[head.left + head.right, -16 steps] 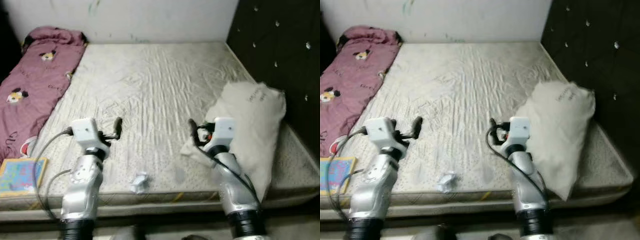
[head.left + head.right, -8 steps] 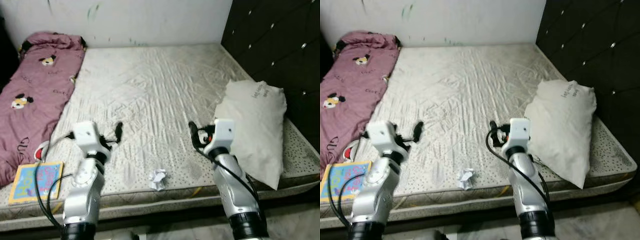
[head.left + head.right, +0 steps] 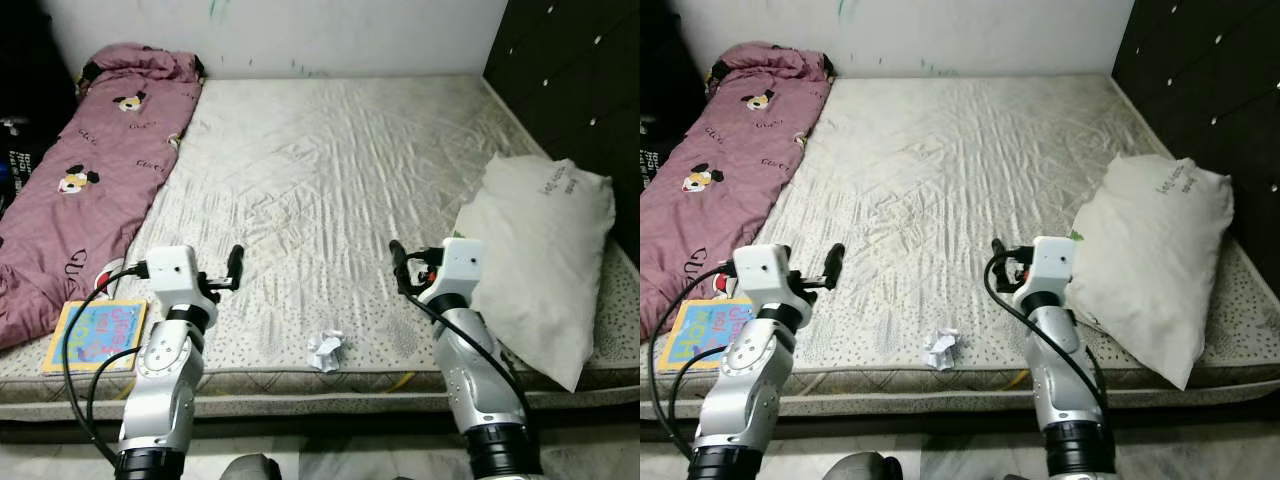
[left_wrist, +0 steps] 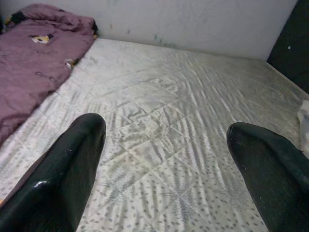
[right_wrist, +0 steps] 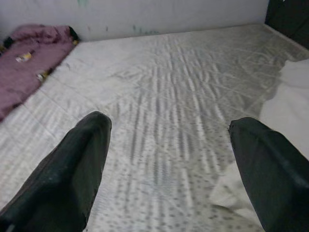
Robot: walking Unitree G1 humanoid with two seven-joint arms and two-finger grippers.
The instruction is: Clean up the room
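Crumpled paper lies between pink blanket and pillow.

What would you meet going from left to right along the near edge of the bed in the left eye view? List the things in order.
Colourful book → left gripper → crumpled paper → right gripper → white pillow.

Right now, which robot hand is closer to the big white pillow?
The right. The right gripper hovers over the mattress just beside the pillow, whose near corner lies next to that arm. The left gripper is far across the bed, toward the maroon blanket.
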